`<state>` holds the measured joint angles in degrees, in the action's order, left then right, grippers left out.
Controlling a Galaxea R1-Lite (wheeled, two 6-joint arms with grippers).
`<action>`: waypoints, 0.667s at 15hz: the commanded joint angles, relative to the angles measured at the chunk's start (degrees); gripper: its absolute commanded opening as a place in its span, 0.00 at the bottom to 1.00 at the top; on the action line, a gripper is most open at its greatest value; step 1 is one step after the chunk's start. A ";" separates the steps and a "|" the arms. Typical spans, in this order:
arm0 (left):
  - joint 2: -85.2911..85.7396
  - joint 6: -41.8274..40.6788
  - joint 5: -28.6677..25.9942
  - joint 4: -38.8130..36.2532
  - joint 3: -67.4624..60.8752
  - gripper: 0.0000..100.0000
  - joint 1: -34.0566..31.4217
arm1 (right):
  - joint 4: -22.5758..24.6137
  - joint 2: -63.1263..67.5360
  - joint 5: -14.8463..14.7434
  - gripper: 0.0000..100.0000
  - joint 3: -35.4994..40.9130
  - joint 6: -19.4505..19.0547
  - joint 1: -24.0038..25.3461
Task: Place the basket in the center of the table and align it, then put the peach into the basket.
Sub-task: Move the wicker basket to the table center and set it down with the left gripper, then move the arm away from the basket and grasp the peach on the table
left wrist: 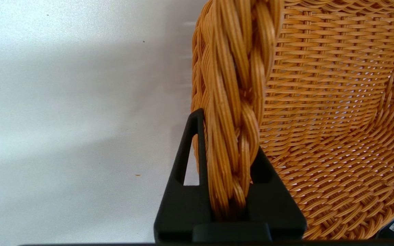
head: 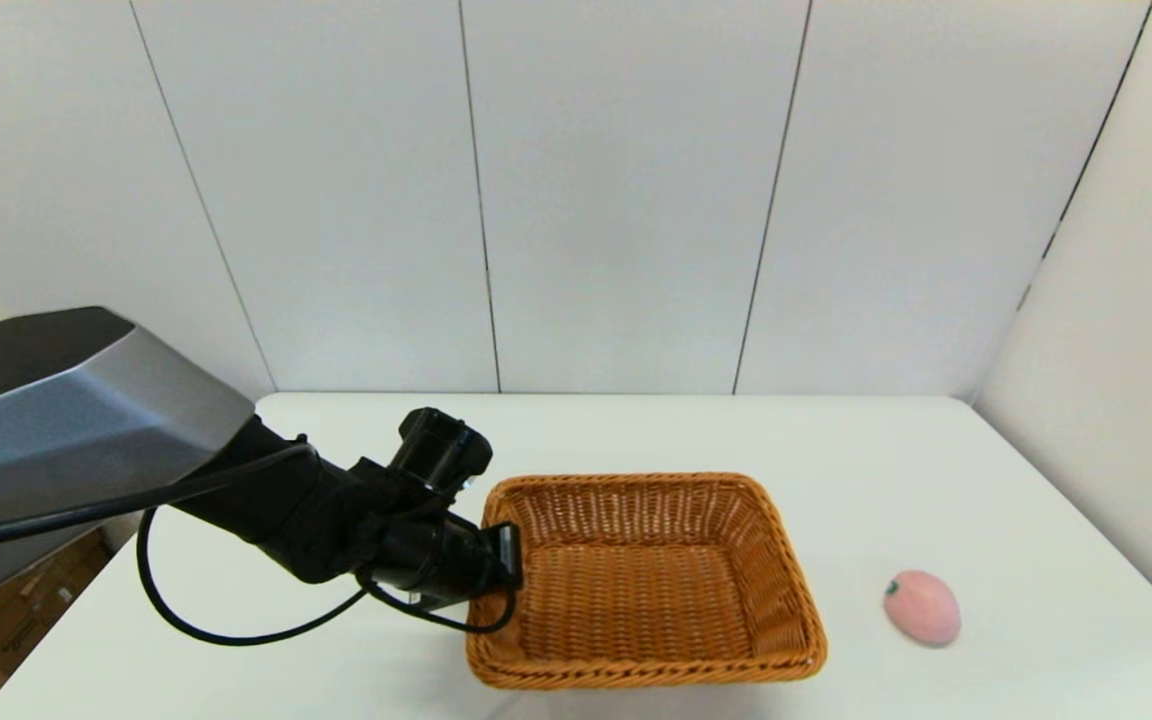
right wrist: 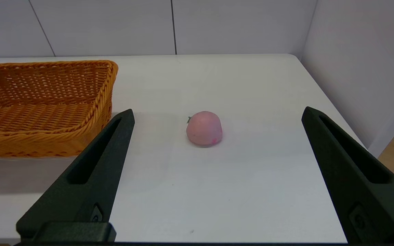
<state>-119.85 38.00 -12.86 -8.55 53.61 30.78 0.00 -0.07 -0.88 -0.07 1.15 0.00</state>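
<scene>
We see the left gripper (head: 508, 560) pinching the basket (head: 648, 580) at its left wall, where the braided rim runs up between the 2 black fingers (left wrist: 192, 164): 1 finger sits outside the wall and the other inside it, both pressed against the braid. The basket stands on the table (head: 936, 470) roughly mid-table and toward the near edge, its long sides about parallel to that edge, and it holds nothing.

The peach (head: 922, 606) lies on the bare tabletop to the right of the basket, apart from it and near the front edge, with its stem spot turned toward the basket.

In the right wrist view, the right gripper (right wrist: 217, 114) has its 2 fingers spread wide, and the peach lies ahead of them, centred in the gap and touching neither. The right arm does not show in the head view.
</scene>
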 commanded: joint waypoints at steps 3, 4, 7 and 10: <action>-0.65 -0.12 0.03 -0.07 -0.35 1.00 -0.02 | 0.00 -0.01 0.00 1.00 -0.01 0.00 0.00; -0.48 -0.12 0.03 -0.07 -0.35 1.00 -0.02 | 0.00 -0.01 0.00 1.00 -0.01 0.00 0.00; -0.12 -0.12 0.03 -0.16 -0.35 1.00 -0.11 | 0.00 0.07 0.00 1.00 -0.01 0.00 0.00; 8.58 -0.03 0.12 0.46 -0.53 1.00 -0.99 | 0.00 0.07 0.00 1.00 -0.01 0.00 0.00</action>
<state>-118.69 37.64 -12.70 -8.55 53.20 30.37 0.00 -0.07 -0.88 -0.07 1.12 0.00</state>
